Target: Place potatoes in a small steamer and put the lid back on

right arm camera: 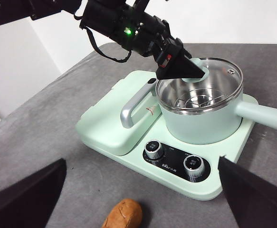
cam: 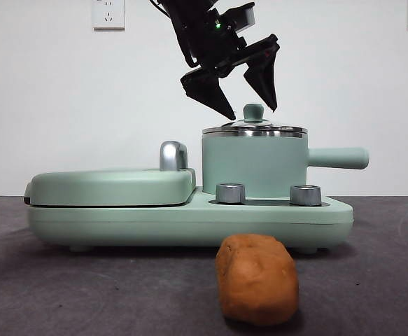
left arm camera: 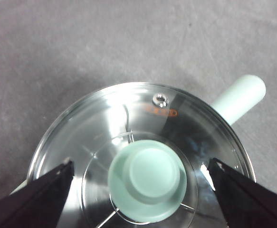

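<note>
L pincer (cam: 249, 105) spread wide over lid (left arm camera: 143, 156) knob | R pincer (right arm camera: 143, 209) spread wide, waiting | potato (cam: 257, 278) on table

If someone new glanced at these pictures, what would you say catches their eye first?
Probably the left tool, black and open, poised above the mint-green knob of the glass lid, which sits on the small steamer. Next, the orange-brown potato lying on the grey table in front of the cooker base, nearest the front camera.
</note>
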You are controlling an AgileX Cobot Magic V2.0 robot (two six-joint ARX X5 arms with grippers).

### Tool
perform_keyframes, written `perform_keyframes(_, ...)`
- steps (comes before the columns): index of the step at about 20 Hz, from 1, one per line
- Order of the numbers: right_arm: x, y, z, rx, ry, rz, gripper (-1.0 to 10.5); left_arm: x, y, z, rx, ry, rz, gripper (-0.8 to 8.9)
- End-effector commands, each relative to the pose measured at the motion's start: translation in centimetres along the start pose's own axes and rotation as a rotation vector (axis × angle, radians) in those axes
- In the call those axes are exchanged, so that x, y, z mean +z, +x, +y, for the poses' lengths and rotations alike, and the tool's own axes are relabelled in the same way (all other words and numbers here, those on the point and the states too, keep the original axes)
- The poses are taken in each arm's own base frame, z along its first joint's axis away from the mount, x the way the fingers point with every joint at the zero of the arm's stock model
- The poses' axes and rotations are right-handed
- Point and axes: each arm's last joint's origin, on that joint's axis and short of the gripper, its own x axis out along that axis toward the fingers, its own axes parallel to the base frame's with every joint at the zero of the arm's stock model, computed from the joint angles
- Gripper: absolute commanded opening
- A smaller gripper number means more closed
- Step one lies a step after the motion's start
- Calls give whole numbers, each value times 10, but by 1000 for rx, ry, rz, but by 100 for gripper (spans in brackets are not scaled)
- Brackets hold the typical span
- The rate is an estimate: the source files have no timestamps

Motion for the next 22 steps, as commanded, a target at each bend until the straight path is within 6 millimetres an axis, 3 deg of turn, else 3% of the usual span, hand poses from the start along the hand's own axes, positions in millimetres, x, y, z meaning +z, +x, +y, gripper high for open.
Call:
perform_keyframes(1, 4, -1, 2, 4, -15, -12, 511, 2, 10, -4, -11, 7, -10, 436)
perform_keyframes(9, 4, -1, 2, 4, -14, -11, 511, 1, 15, -10, -22, 17, 2, 367)
perform_keyframes(16, 4, -1, 2, 4, -14, -12, 511, 0, 18, -10, -2, 17, 9, 108)
perform_keyframes(22, 4, -1, 2, 4, -14, -12, 511, 5, 13, -10, 1, 24, -17, 86)
